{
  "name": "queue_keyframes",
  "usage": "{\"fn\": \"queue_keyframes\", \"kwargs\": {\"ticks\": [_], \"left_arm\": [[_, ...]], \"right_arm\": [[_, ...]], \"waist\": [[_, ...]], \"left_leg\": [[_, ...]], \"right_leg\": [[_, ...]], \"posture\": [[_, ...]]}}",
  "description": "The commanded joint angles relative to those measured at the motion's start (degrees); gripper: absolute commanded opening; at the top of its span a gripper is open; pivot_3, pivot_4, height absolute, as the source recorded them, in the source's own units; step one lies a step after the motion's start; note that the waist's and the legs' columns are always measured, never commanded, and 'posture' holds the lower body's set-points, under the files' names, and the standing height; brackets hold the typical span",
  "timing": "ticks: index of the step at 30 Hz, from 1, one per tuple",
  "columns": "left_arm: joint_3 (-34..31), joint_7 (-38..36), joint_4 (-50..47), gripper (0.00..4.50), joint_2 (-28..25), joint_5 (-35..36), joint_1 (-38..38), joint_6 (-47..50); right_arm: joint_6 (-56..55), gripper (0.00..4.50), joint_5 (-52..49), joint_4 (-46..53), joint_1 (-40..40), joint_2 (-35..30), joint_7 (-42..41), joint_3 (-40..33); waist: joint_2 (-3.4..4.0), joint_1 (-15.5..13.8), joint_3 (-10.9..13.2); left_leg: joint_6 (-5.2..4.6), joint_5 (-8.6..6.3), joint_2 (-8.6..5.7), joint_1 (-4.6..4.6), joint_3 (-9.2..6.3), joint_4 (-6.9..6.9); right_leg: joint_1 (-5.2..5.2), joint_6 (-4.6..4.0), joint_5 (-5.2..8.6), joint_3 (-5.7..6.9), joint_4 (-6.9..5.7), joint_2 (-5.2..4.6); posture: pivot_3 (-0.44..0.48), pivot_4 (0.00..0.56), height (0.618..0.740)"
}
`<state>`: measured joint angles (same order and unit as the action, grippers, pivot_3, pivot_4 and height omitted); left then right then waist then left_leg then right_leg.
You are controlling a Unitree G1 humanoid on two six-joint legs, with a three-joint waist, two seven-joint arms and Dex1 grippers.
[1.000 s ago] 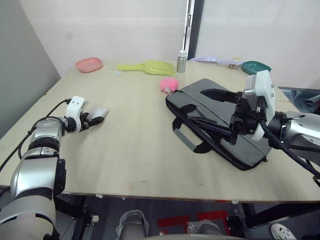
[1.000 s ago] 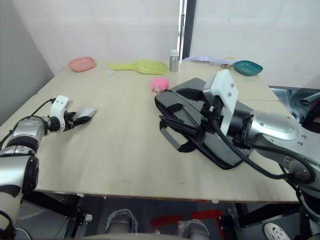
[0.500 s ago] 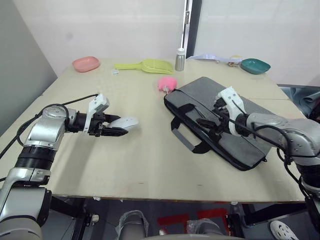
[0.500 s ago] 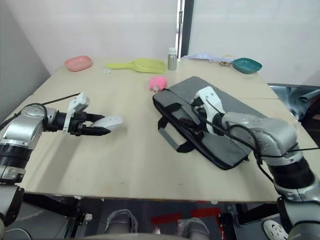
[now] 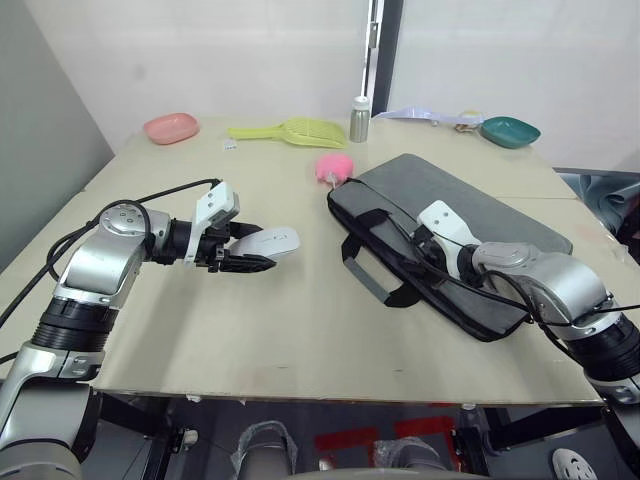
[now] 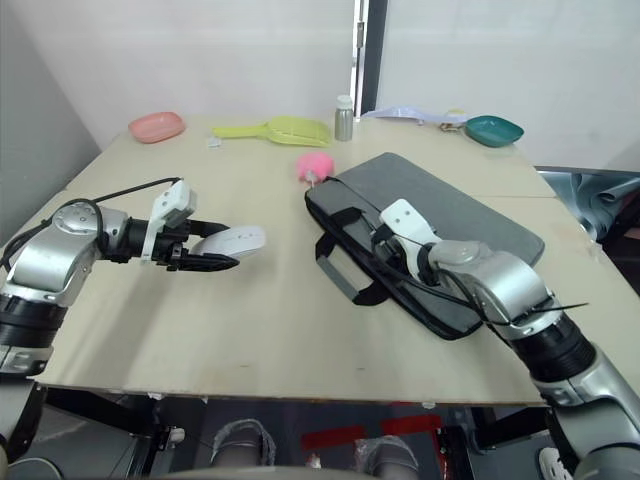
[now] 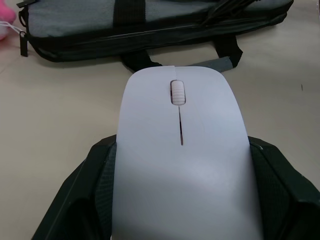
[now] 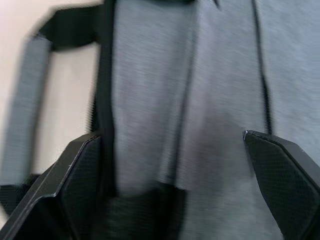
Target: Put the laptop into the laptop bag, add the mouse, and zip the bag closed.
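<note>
Currently you are pinching the mouse flat in the left gripper, facing the bag; the right gripper, fingers spread, is moving over the bag's opening edge.

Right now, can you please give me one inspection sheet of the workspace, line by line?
Surface: pale wooden table, flat.
Job's things: grey laptop bag lies flat on the robot's right side, handles toward the table middle; white mouse held above the table; laptop nothing seen.
Clutter: along the far edge, pink dish, yellow-green scoop, metal bottle, teal dish; pink plush toy beside the bag's far corner.
Grippers: left gripper shut on the mouse; right gripper open, its fingers spread over the bag.
Cables: black cable along the left arm.
Surroundings: white walls.
</note>
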<state>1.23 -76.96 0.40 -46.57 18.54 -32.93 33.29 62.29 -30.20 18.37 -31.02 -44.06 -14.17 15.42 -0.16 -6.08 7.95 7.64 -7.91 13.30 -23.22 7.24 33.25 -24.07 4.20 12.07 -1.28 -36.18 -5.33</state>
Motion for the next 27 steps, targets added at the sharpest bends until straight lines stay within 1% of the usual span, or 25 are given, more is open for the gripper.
{"fn": "queue_keyframes", "kwargs": {"ticks": [1,7,8,9,11,14,19,21,23,27], "left_arm": [[-0.52,-0.02,-3.71,2.87,-0.12,2.73,-0.01,0.02],[-0.12,1.08,-4.20,2.87,0.17,3.84,0.30,0.06],[0.04,1.35,-4.17,2.87,0.39,3.97,0.35,0.07],[0.23,1.62,-4.19,2.87,0.58,4.09,0.42,0.05],[0.72,2.35,-4.38,2.87,1.27,4.21,0.35,0.27],[1.68,4.40,-3.74,2.87,3.24,3.97,-0.46,1.04],[4.49,9.00,-2.54,2.87,6.69,1.70,-2.06,1.10],[5.09,10.38,-2.96,2.87,7.93,2.01,-2.45,2.54],[5.95,12.04,-3.00,2.87,9.39,1.61,-2.62,3.34],[6.97,14.92,-2.24,2.87,11.66,1.08,-3.54,4.54]], "right_arm": [[-1.63,3.30,3.51,-0.14,0.55,0.59,-1.63,-0.35],[-2.81,1.28,6.66,-0.34,2.48,1.92,-4.15,-1.30],[-2.73,1.00,6.56,-0.03,2.77,2.11,-4.74,-1.71],[-2.65,0.56,6.55,0.30,2.98,2.26,-5.24,-2.00],[-2.23,0.03,6.13,0.99,3.31,2.64,-6.35,-2.70],[-0.13,0.03,3.82,2.79,3.50,3.96,-8.07,-5.00],[6.22,0.03,-0.56,4.30,0.96,7.69,-8.50,-12.26],[9.99,0.03,-2.89,3.61,-1.72,11.57,-6.72,-17.54],[14.58,0.03,-4.36,2.32,-6.38,15.46,-4.22,-23.35],[20.56,0.03,-6.25,2.87,-12.11,18.58,-2.99,-28.31]], "waist": [[0.00,0.05,0.00],[-0.02,0.12,-0.01],[-0.02,0.12,-0.02],[-0.02,0.10,-0.02],[-0.03,0.04,-0.02],[-0.03,0.02,-0.02],[-0.02,0.19,-0.02],[-0.01,0.55,-0.01],[0.02,0.92,0.01],[0.03,0.65,0.01]], "left_leg": [[0.00,0.00,0.00,0.00,0.00,0.00],[0.00,0.00,0.00,0.11,0.02,0.08],[-0.01,0.00,0.00,0.12,0.03,0.11],[-0.01,0.00,0.00,0.16,0.03,0.13],[-0.01,0.00,0.00,0.26,0.06,0.16],[-0.02,0.00,-0.01,0.27,0.06,0.19],[-0.03,0.02,0.00,0.20,0.06,0.12],[-0.04,0.02,0.00,0.18,0.09,0.07],[-0.05,0.03,0.01,0.18,0.13,0.05],[-0.05,0.04,0.01,0.20,0.16,0.08]], "right_leg": [[0.00,0.00,0.00,0.00,0.00,0.00],[0.08,0.00,-0.01,-0.05,-0.08,0.00],[0.09,0.01,-0.02,-0.07,-0.12,-0.01],[0.12,0.02,-0.02,-0.08,-0.13,-0.01],[0.19,0.02,-0.02,-0.12,-0.16,-0.02],[0.20,0.02,-0.03,-0.14,-0.20,-0.02],[0.12,-0.01,-0.01,-0.10,-0.17,0.01],[0.07,-0.01,-0.01,-0.13,-0.15,0.01],[0.02,-0.02,-0.01,-0.15,-0.17,0.02],[-0.01,-0.02,0.00,-0.19,-0.27,0.02]], "posture": [[0.000,0.150,0.740],[0.000,0.150,0.740],[0.000,0.150,0.740],[0.000,0.150,0.740],[0.000,0.150,0.740],[0.000,0.150,0.740],[0.000,0.150,0.740],[0.000,0.150,0.740],[0.000,0.150,0.740],[0.000,0.150,0.740]]}}
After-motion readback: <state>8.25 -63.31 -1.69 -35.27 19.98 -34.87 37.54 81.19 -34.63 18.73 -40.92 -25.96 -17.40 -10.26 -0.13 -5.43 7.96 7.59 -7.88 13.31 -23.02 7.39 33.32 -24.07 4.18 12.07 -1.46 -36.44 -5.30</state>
